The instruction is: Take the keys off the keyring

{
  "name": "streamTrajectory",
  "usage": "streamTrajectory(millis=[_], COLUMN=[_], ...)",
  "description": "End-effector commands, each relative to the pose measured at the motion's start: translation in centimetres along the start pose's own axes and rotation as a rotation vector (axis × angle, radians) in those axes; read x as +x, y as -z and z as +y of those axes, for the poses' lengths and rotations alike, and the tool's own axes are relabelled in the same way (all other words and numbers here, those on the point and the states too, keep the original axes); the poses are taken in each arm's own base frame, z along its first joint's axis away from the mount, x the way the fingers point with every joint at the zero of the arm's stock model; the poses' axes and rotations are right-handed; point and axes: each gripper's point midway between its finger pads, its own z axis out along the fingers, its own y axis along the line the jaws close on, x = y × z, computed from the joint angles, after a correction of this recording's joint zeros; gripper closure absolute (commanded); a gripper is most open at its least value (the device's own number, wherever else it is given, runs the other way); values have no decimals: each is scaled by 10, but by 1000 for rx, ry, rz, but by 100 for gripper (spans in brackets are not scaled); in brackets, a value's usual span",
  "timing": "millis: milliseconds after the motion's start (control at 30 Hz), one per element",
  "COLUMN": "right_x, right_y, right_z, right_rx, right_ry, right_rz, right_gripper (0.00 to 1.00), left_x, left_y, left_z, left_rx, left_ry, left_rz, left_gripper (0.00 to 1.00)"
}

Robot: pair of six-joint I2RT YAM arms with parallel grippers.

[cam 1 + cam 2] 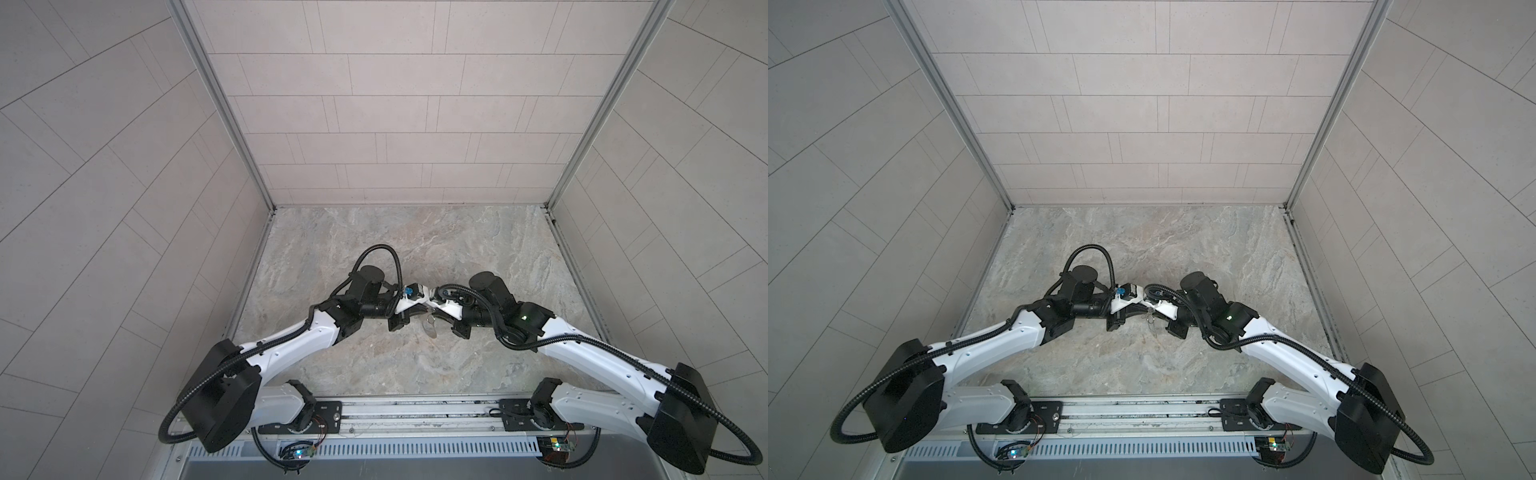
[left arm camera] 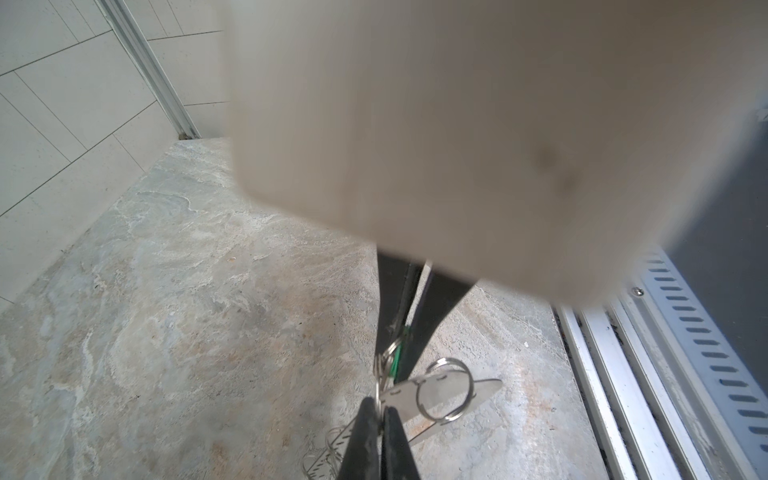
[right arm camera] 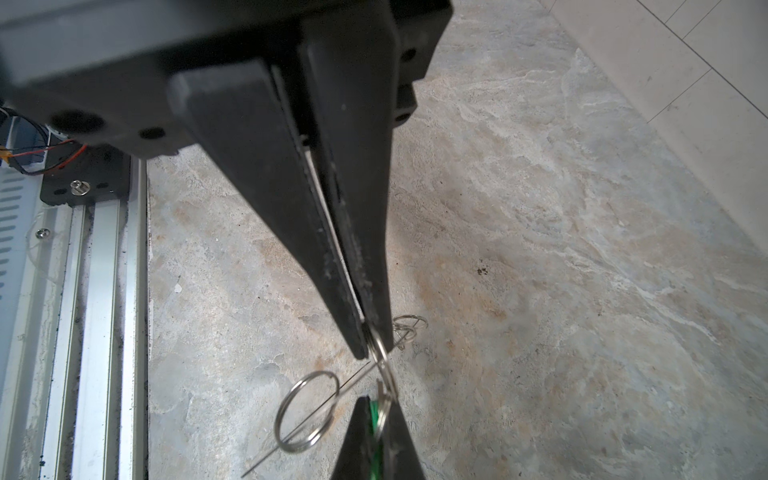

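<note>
Both arms meet mid-tabletop (image 1: 415,249), lifted off it. The right gripper (image 2: 395,370) has its jaws together on the green key (image 2: 400,353). Only a sliver of green shows between the tips, and the metal part is hidden. The left gripper (image 3: 368,353) has its jaws clamped on a small loop (image 3: 376,345) at the keyring's edge. The keyring (image 2: 440,392) hangs between and just below the two tips. It's a flat grey plate in the left wrist view but edge-on in the right wrist view, just a thin line. A bigger ring (image 3: 307,411) dangles from it.

In both top views the keyring (image 1: 430,328) is a tiny pale blur under the wrists and I can't make out the key there. A blurred white housing fills most of the left wrist view. There's a wire tangle (image 3: 409,326) past the right tips – I can't tell if it's loose on the tabletop.
</note>
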Motion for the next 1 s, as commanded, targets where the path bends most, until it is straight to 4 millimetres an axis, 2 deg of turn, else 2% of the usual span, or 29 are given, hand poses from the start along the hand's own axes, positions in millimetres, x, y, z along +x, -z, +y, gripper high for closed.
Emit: streamTrajectory(millis=[0, 267, 600, 733, 800, 967], right_x=[-20, -4, 1, -4, 7, 11], right_y=[5, 1, -4, -2, -5, -7], right_z=[-6, 2, 1, -3, -1, -5], right_rx=[22, 8, 51, 88, 98, 122], right_ry=[32, 64, 65, 13, -13, -58], right_rz=[-55, -47, -35, -87, -70, -77], right_gripper=[100, 85, 77, 73, 71, 69], left_x=[6, -6, -21, -25, -27, -32], left_y=[-3, -2, 1, 2, 3, 3], left_z=[1, -2, -3, -3, -2, -1], left_rx=[-6, 21, 38, 36, 34, 34], left_ry=[22, 21, 7, 8, 9, 3], left_rz=[23, -25, -65, -81, -89, -103], left_gripper=[100, 100, 100, 100, 100, 100])
